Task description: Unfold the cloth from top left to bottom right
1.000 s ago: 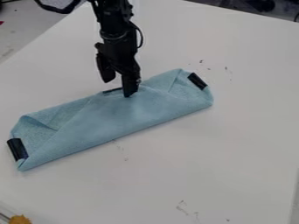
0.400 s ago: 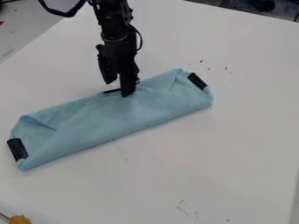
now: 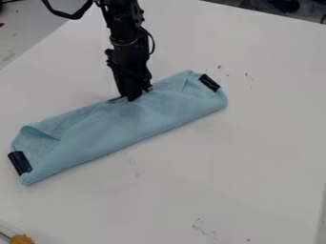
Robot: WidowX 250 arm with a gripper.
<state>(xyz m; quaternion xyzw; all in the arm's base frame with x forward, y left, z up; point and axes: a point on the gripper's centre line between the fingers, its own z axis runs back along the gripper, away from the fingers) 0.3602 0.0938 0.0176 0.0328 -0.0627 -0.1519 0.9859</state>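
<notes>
So the light blue cloth (image 3: 124,124) is lying on the white table (image 3: 235,157), folded up into a long band that slants from the lower left of the view up toward the upper right. Lots of layers going on: there's a diagonal fold with a tucked bit at the lower left end, which comes down to a pointy corner, and another crease near the upper right end. Each end has a black piece on it, so 2 total, 1 at the lower left (image 3: 20,162) and 1 at the upper right (image 3: 209,82). The black arm (image 3: 123,31) comes in from the top edge and its claw (image 3: 132,95) is down at the middle of the cloth's far long edge, clenched with a bit of that edge pinched in it. A little dark strip (image 3: 115,98) pokes out at the edge right beside the claw. As for the rest, the table has some dark specks past the cloth's upper right end and scribbly marks nearer the bottom, plus there's a yellow-orange thing (image 3: 22,239) down in the bottom left corner.
</notes>
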